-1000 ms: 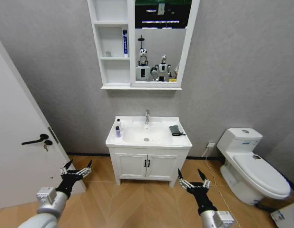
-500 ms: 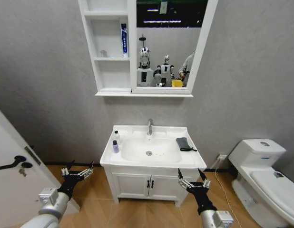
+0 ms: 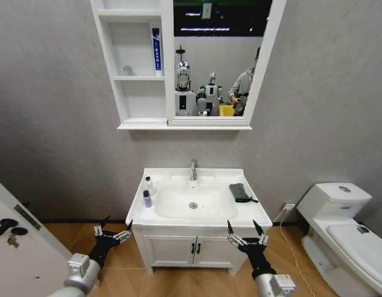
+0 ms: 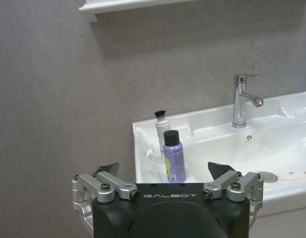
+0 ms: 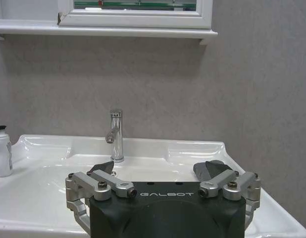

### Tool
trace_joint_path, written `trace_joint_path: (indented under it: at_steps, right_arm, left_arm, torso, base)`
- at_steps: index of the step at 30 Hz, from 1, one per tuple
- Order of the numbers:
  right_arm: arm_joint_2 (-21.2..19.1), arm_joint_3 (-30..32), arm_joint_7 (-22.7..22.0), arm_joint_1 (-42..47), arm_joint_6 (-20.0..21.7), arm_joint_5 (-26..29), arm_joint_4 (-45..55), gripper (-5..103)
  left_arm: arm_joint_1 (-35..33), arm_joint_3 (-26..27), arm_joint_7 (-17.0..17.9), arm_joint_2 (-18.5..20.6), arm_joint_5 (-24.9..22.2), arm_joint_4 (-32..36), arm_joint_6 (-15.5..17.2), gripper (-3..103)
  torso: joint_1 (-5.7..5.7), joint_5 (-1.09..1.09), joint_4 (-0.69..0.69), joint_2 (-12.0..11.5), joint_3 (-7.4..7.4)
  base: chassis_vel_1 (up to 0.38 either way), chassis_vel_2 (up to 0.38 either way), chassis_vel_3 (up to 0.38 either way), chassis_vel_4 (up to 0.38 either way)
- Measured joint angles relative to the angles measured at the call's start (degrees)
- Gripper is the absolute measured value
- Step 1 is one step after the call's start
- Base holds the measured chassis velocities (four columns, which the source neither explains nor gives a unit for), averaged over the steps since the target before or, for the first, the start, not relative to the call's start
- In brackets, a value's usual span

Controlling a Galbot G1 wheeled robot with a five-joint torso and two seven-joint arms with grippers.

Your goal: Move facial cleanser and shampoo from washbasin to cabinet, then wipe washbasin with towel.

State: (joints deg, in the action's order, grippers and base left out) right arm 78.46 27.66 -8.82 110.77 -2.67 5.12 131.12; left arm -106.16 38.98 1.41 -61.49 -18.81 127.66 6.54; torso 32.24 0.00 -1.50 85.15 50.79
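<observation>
Bottles, a purple one (image 3: pixel 146 198) and a white one (image 3: pixel 148 185), stand on the washbasin (image 3: pixel 197 219) ledge left of the tap (image 3: pixel 193 170); the towel (image 3: pixel 240 192) lies opposite. Both grippers, left (image 3: pixel 113 232) and right (image 3: pixel 243 233), hang spread and empty before the vanity (image 3: pixel 194 250) (toilet (image 3: pixel 339 223) off right). Cabinet (image 3: pixel 138 68) hangs above.

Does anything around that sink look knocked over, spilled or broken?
Nothing stands out. The two bottles stand upright on the washbasin's left ledge, the dark towel lies flat on its right ledge, and a tube stands in the cabinet. A few faint specks mark the bowl near the drain.
</observation>
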Motion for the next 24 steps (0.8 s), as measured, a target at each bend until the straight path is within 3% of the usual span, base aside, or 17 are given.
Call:
trace_joint_path:
  at_steps: [8, 14, 24]
  right_arm:
    - [-0.2, -1.4, -0.1, -0.6, 0.2, -0.2, -1.8, 100]
    - [-0.6, -1.1, 0.0, -0.9, 0.3, 0.8, -2.9, 100]
    - [-0.3, -0.7, -0.1, -1.4, 0.3, 1.3, -4.8, 100]
  left_arm:
    - [4.5, -5.2, -2.4, 2.3, -1.4, -5.5, -0.6, 98]
    - [11.8, -9.2, -3.0, 3.6, -5.1, -10.2, -0.8, 98]
    - [25.7, -16.4, 0.7, 3.8, -8.2, -20.5, 1.3, 98]
  torso:
    - [0.06, 0.00, 0.00, 0.0, 0.02]
    - [0.05, 0.00, 0.00, 0.0, 0.02]
    - [0.06, 0.00, -0.01, 0.0, 0.02]
  base:
    - [0.000, 0.000, 0.000, 0.000]
    - [0.000, 0.000, 0.000, 0.000]
    - [0.000, 0.000, 0.000, 0.000]
